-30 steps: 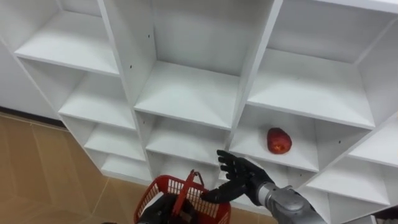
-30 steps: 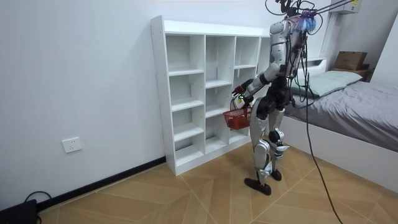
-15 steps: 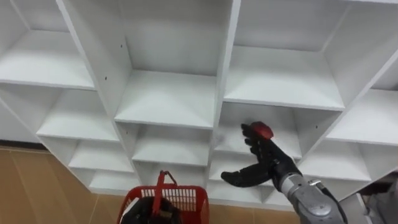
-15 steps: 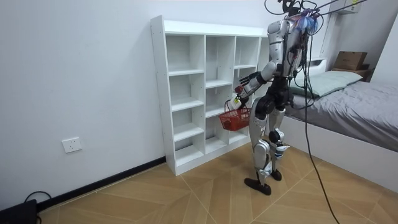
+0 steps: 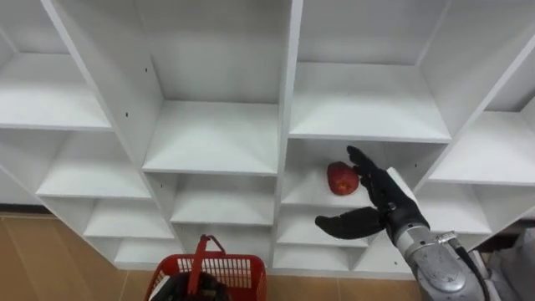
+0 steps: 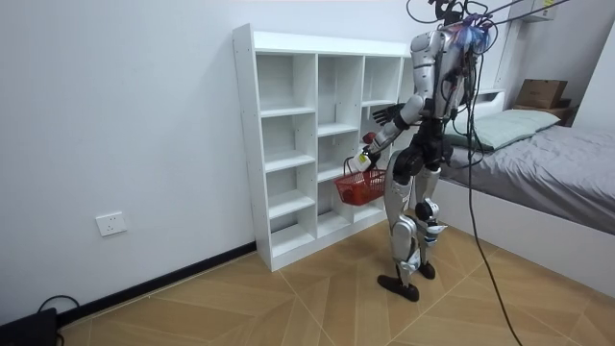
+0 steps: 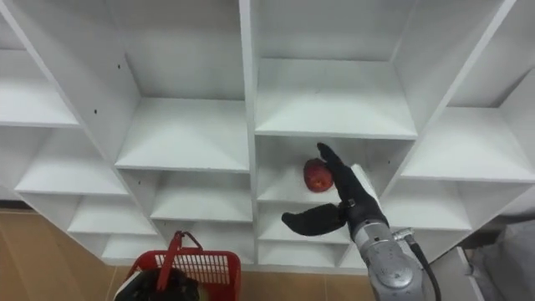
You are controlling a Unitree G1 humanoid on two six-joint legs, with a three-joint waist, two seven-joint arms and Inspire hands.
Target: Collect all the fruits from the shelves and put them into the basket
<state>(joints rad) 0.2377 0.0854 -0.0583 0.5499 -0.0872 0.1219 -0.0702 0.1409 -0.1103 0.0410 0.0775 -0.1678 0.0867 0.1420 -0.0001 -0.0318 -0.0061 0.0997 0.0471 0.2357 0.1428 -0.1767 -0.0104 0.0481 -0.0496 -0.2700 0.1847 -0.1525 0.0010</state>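
Reaching in, your right hand (image 5: 386, 201) has arrived just beside the apple (image 5: 340, 177) on the centre-right shelf (image 5: 305, 194), fingers spread and unclenched; a grasp seems next, with the basket (image 5: 238, 272) waiting lower left.

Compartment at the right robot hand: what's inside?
One red fruit on the shelf board; the open right robot hand beside it hides the board's right part.

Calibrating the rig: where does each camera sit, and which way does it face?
Left eye view: on the head, looking down at the shelf; right hand open by the apple, basket below.
Right eye view: same scene, from slightly to the right; same hand.
Room view: off in the room, side-on to the whole robot at the shelf.
All three share shelf and basket.
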